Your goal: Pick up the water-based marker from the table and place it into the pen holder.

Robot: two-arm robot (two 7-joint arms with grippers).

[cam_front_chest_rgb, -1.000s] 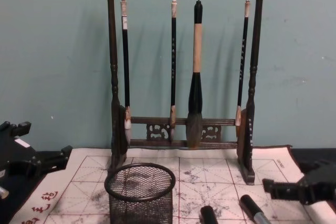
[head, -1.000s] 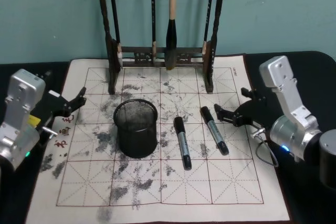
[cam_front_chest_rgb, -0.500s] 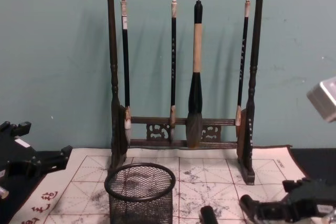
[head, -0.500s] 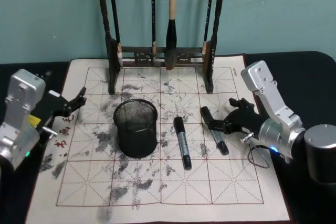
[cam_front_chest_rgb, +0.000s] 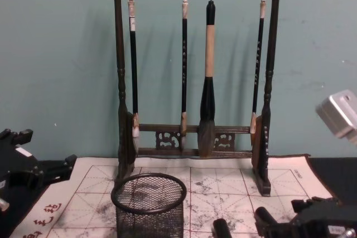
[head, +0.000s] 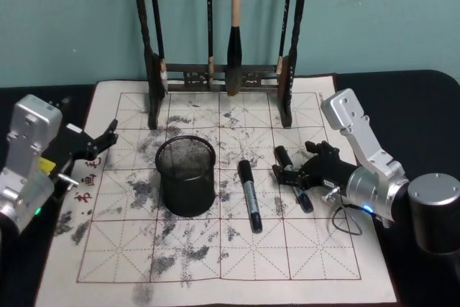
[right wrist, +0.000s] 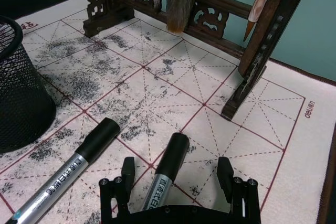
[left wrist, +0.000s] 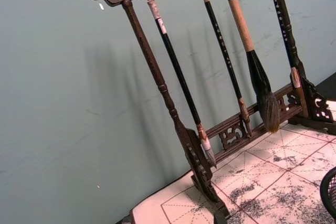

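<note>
Two black-capped, grey-barrelled water-based markers lie on the cream mat of the table (head: 323, 249): one in the middle (head: 249, 195), one further right (head: 294, 181). My right gripper (head: 295, 161) is open and low over the right marker (right wrist: 169, 163), with one finger (right wrist: 127, 174) on each side of its cap end and not touching it. The black mesh pen holder (head: 186, 176) stands upright left of the markers, and its rim shows in the chest view (cam_front_chest_rgb: 149, 192). My left gripper (head: 100, 141) stays parked and open at the mat's left edge.
A tall dark wooden brush rack (head: 223, 70) with several hanging brushes stands at the back of the mat, its right foot (right wrist: 247, 77) just beyond my right gripper. The front strip of the mat lies bare. Black tabletop flanks the mat.
My right gripper has moved left from the mat's right edge and now straddles the right marker's cap end. The markers, the pen holder and the left arm have not moved.
</note>
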